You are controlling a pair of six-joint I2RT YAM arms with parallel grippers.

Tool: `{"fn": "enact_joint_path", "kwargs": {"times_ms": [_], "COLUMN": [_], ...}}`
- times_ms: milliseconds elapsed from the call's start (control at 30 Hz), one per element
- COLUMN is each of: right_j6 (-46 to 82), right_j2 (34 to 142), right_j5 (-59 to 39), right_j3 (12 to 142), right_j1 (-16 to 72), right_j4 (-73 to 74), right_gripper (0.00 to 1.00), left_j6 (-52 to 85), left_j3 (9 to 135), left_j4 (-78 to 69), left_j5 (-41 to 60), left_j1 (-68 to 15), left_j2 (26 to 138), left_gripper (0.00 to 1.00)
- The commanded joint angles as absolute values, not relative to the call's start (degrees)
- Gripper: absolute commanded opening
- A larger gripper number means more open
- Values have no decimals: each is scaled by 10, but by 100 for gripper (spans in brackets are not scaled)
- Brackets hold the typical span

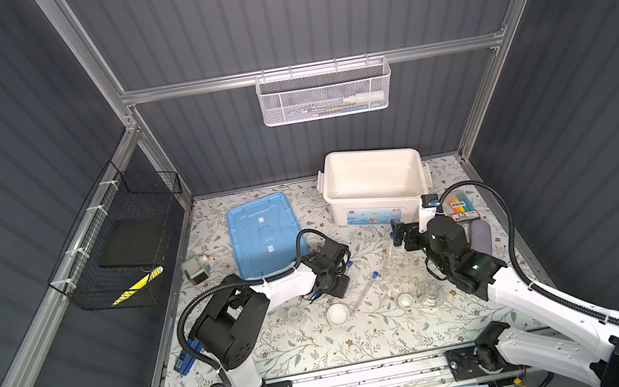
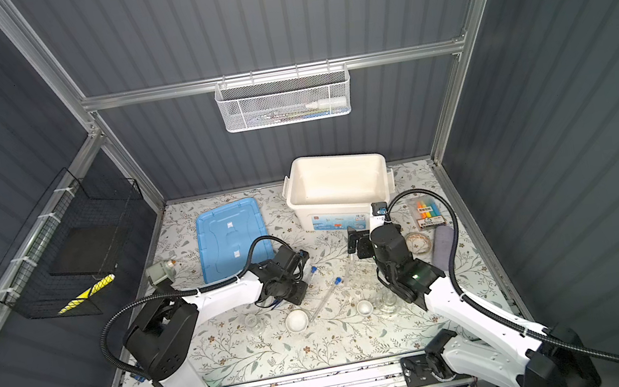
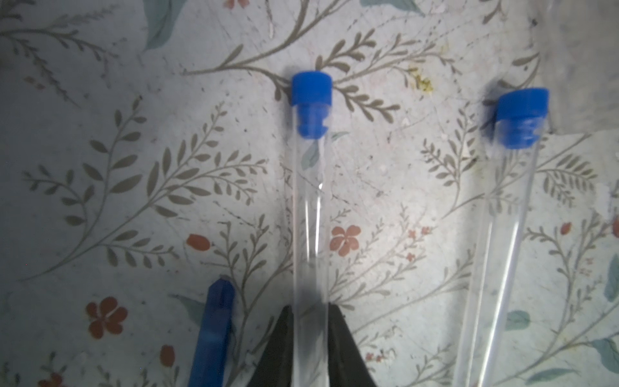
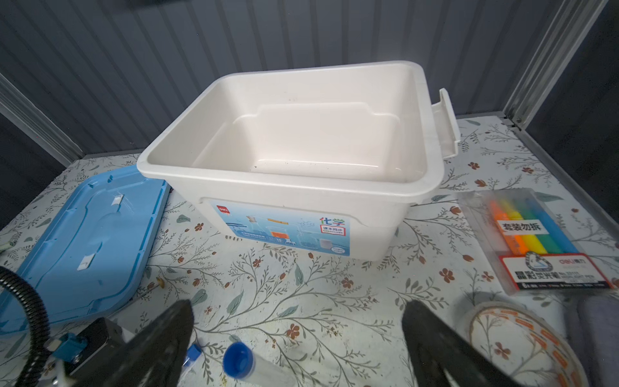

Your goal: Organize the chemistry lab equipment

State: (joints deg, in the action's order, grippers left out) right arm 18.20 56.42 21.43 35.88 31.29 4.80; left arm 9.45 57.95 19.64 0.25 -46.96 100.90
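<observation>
Left gripper (image 3: 310,313) is clenched on the glass, well below the cap, of a test tube (image 3: 308,201) lying mid floral mat (image 1: 324,348), the white bin (image 4: 284,191) at its 1 o'clock; right gripper (image 4: 298,318) hangs wide and empty. The tube is probably light, stiff, slick and breakable, so a gentle mid-body pinch suits it. Legible: "化学" and "deli" on the bin, "套装勿拆" on the highlighter pack (image 4: 532,234).

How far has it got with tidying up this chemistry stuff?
Barely started. Done: the blue lid is off and lies beside the white bin, which holds nothing yet. In hand: the left gripper is shut on one test tube; the right gripper hangs open. Left: a second test tube, glass flask and white dish, among others, lie loose on the mat.
</observation>
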Motion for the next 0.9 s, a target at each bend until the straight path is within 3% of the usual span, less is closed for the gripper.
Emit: {"fn": "enact_joint_path", "kwargs": {"times_ms": [0, 333, 867], "right_j6": [200, 253, 249], "right_j2": [555, 521, 557], "right_j5": [189, 84, -3], "right_j3": [354, 335, 409], "right_j1": [301, 227, 221], "right_j4": [32, 23, -18], "right_gripper": [99, 99, 97], "left_j6": [89, 92, 88], "left_j3": [584, 595, 618], "left_j4": [207, 185, 143], "left_j5": [17, 14, 0], "left_j1": [-475, -474, -474], "left_j2": [1033, 1031, 980], "left_gripper": [16, 13, 13]}}
